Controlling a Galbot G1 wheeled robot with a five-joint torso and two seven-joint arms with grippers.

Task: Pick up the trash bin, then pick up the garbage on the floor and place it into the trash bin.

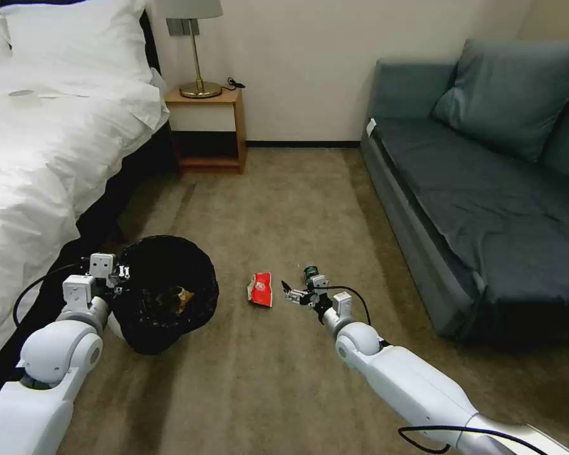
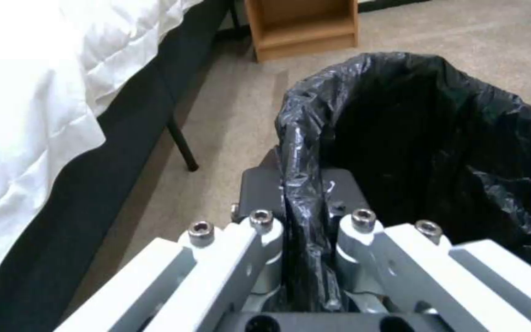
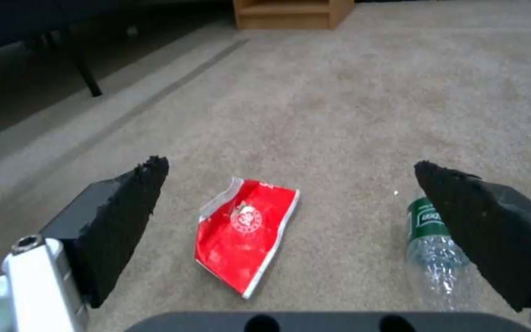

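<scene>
The trash bin (image 1: 164,297), lined with a crinkled black bag, is tilted just off the carpet at the left. My left gripper (image 1: 120,273) is shut on its near rim; in the left wrist view the left gripper (image 2: 301,193) pinches the bag-covered rim of the trash bin (image 2: 438,147). Brown crumpled garbage (image 1: 176,298) lies inside the bin. A red-and-white packet (image 1: 261,289) (image 3: 244,233) lies flat on the carpet. My right gripper (image 1: 293,294) (image 3: 289,165) hovers open just beside and above it. A small clear bottle (image 1: 310,272) (image 3: 433,244) with a green label lies next to the right finger.
A bed (image 1: 38,164) with white bedding runs along the left, its dark frame close to the bin. A wooden nightstand (image 1: 208,129) with a lamp stands at the back wall. A grey sofa (image 1: 480,196) fills the right side. Beige carpet lies between them.
</scene>
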